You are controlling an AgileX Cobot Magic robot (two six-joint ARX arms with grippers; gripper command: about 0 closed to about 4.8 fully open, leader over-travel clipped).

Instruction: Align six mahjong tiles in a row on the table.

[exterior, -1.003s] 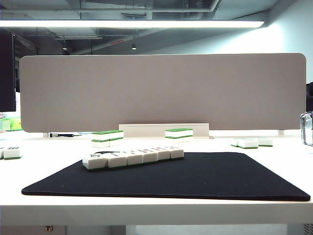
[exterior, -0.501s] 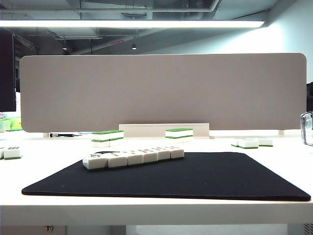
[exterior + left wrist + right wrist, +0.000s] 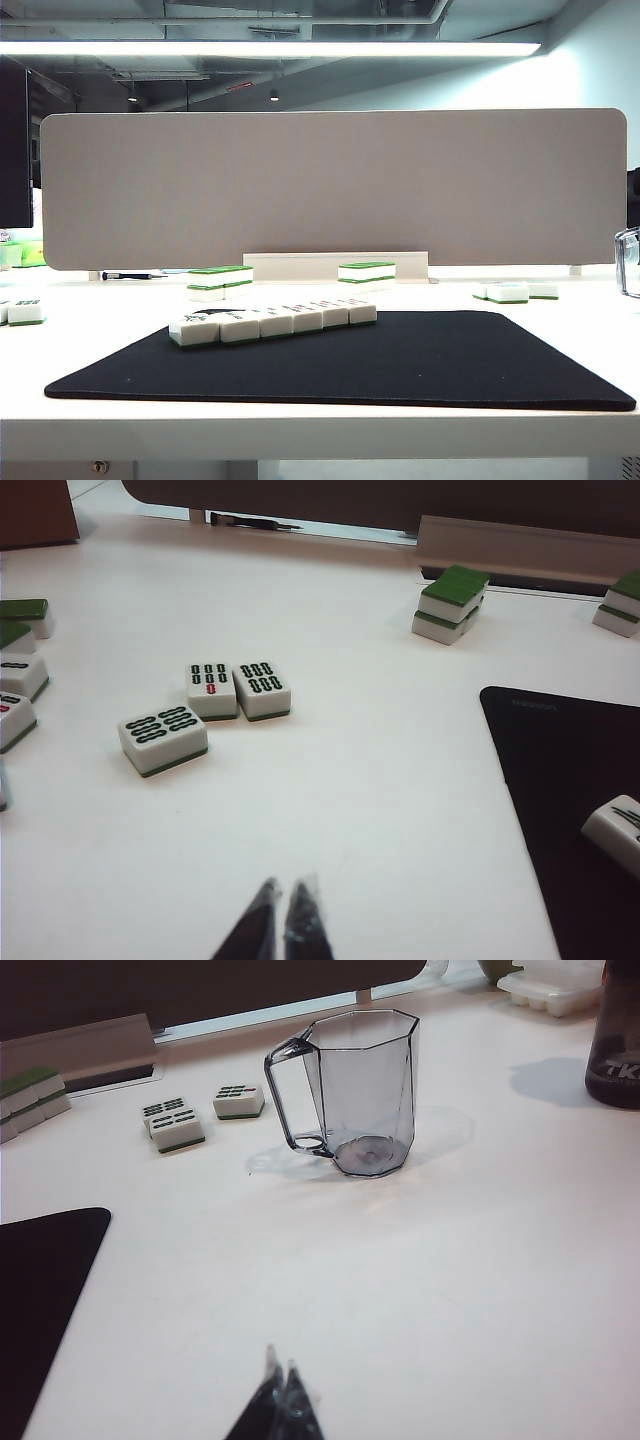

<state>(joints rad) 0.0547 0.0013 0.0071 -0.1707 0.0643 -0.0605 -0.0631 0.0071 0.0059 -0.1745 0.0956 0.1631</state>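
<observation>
Your six mahjong tiles point(image 3: 272, 321) already sit touching in a row on the black mat point(image 3: 400, 365); left claw point(image 3: 278, 912) and right claw point(image 3: 282, 1398) hover closed, empty, over the bench point(image 3: 380, 780).

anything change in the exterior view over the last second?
Nothing visibly changed. The six mahjong tiles lie in the same slanted row on the black mat, and the spare tiles behind the mat on the table are where they were. No arm enters that view. The wrist views show the left gripper and right gripper shut and empty above the table.
</observation>
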